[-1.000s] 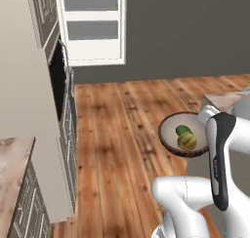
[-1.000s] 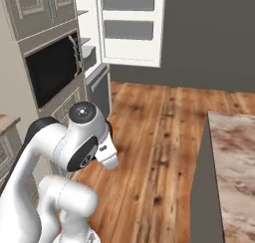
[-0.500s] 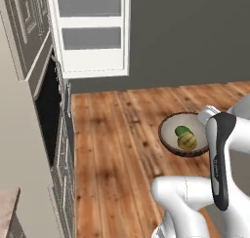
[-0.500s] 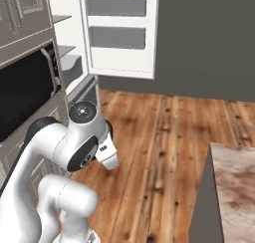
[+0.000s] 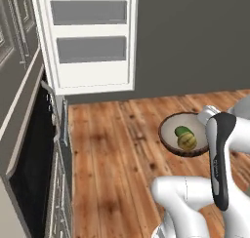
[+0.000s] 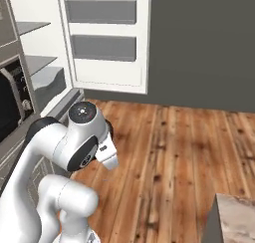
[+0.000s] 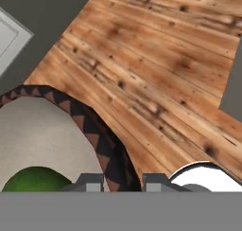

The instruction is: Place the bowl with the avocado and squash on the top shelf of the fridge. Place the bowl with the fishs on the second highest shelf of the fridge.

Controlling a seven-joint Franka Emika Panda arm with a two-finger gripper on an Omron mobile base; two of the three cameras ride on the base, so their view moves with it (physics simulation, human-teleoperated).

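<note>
The bowl with the avocado and squash (image 5: 184, 142) rides in the air above the wood floor (image 5: 117, 154), carried at the arm's end, at about 3 o'clock in the left base view. Inside it the avocado (image 5: 182, 131) lies at the 12 o'clock side, touching the squash (image 5: 187, 142) just below it. In the hand view the two fingers (image 7: 90, 182) straddle the bowl's dark patterned rim, one on the pale inside and one outside, nearly closed with the rim between them, so they appear clamped on the bowl wall.

The fridge (image 6: 42, 77) stands open at 10 o'clock in the right base view, with grey shelves stepped one under another, and its white door (image 5: 90, 39) swung wide, two grey bins on its inner face. The bowl is well apart from those shelves.

By my reading the first half of the task is midway: the brown bowl is lifted and in transit, not yet placed on the top shelf. The bowl of fish has yet to be handled at all, so the second shelf remains for later.
</note>
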